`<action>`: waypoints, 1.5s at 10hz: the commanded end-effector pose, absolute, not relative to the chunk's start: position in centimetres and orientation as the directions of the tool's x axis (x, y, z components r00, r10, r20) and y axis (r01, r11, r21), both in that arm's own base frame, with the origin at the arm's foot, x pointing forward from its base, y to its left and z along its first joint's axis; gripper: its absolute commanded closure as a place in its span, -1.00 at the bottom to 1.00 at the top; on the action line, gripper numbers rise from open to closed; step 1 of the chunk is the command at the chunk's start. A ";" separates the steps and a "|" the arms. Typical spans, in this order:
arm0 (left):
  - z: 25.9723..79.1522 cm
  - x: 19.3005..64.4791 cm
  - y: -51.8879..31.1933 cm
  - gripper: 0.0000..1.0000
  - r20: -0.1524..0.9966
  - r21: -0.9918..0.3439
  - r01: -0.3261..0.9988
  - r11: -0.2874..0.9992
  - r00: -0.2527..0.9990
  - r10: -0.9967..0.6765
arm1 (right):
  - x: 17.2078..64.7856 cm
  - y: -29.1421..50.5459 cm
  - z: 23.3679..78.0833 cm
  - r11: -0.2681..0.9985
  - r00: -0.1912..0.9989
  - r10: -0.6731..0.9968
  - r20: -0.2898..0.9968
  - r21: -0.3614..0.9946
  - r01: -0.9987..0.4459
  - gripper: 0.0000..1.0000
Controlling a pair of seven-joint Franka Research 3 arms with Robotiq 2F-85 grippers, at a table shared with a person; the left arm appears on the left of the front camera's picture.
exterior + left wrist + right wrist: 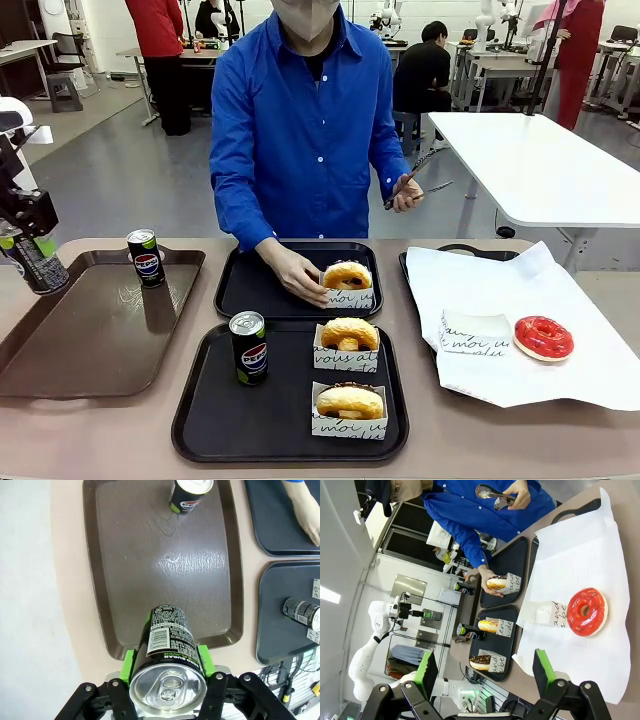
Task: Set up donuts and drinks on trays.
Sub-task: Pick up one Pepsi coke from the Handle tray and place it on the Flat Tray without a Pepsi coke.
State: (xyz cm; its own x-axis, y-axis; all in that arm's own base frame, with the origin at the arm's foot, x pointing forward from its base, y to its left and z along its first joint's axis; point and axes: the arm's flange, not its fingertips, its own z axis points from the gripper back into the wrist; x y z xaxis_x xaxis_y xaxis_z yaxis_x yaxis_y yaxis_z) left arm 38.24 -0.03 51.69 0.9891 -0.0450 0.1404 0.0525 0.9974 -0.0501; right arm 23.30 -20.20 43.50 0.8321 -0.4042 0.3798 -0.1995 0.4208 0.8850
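Spanning the table's left, the brown tray lies mostly bare. At centre, the black trays hold three donuts and a standing can. Above the brown tray's left rim, the left gripper clamps a raised can; the right gripper hangs with fingers apart.

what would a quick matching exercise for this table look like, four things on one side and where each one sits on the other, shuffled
Things
1. red-glazed donut
2. far-left can
3. donut by the person's hand
4. front-centre can

Places
a. on the far black tray
b. on the white paper
c. clamped in the left gripper
d. standing on the near black tray

Pairs: 1-b, 2-c, 3-a, 4-d
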 end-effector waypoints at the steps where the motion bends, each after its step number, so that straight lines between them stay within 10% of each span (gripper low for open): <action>1: 52.1 38.4 -0.2 1.00 0.142 -0.048 0.056 0.997 0.989 -0.048 | 23.4 -20.3 43.4 0.411 0.825 -0.406 0.394 0.885 -0.220 -1.00; 3: 52.1 38.4 -0.2 1.00 0.142 -0.048 0.056 0.997 0.989 -0.048 | 23.4 -20.3 43.4 0.411 0.825 -0.406 0.394 0.885 -0.220 -1.00; 4: 51.7 38.2 0.0 -0.16 0.141 -0.050 0.053 0.997 0.989 -0.045 | 23.4 -20.3 43.4 0.411 0.825 -0.406 0.394 0.885 -0.220 -1.00; 15: 50.8 45.2 -16.5 -0.16 0.136 0.055 0.394 0.918 0.907 -0.397 | 23.4 -20.3 43.4 0.411 0.825 -0.406 0.394 0.885 -0.220 -1.00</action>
State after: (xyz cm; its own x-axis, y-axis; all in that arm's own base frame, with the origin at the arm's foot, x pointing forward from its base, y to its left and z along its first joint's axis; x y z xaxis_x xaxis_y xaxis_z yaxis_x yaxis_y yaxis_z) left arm 43.93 -15.49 50.45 0.9217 -0.3648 0.1320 0.3640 0.9309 0.0308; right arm 23.30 -20.20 43.51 0.8320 -0.4043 0.3800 -0.1997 0.4209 0.8849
